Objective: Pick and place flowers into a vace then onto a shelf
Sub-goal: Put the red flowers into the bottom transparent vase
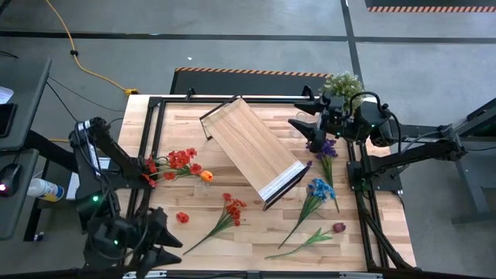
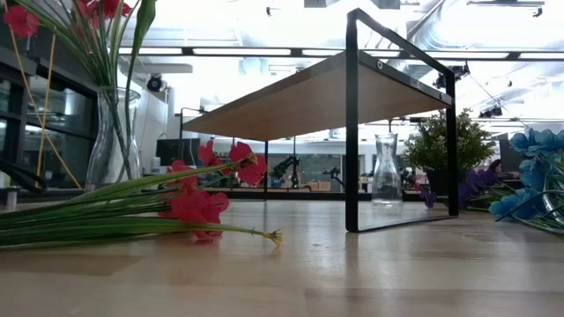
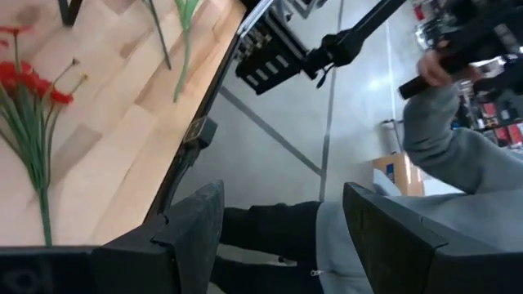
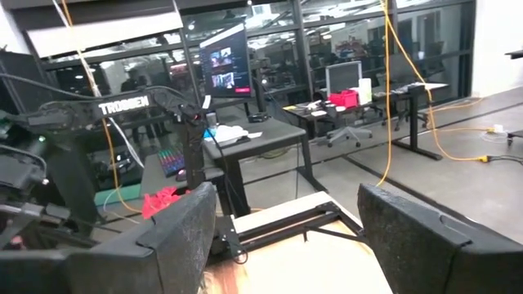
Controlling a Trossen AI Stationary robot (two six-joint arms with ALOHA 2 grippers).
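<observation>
At the far left of the table, the left gripper [image 1: 159,236] hangs over the near corner, above the wood, with its jaws apart and nothing between them; its wrist view looks past the table edge to the floor and a person's grey sleeve [image 3: 458,155]. Midway along the table's left side stands a clear vase [image 2: 113,141] already holding several flowers, their red blooms [image 1: 174,163] and one orange bloom [image 1: 206,176] spreading over the tabletop in the high view. A loose red bloom [image 1: 182,218] lies nearby, and a red-flowered stem [image 1: 225,213] lies flat a little further right.

In the middle, the shelf [image 1: 252,147] stands on the table, turned at an angle, its top bare. To its right lie a blue flower [image 1: 316,192] and a dark red flower [image 1: 325,232], both flat on the wood. A purple flower [image 1: 327,149] sits just below the right gripper [image 1: 316,133], which hovers at the far right corner beside a potted plant [image 1: 343,82], jaws apart and empty. A second, empty vase [image 2: 386,172] shows in the low view near that plant.

The task appears to be mid-way through gathering: some stems are in the vase, several remain on the table, and nothing is yet on the shelf. The next move likely calls for either arm to descend on a loose stem, probably the purple one for the right arm.
</observation>
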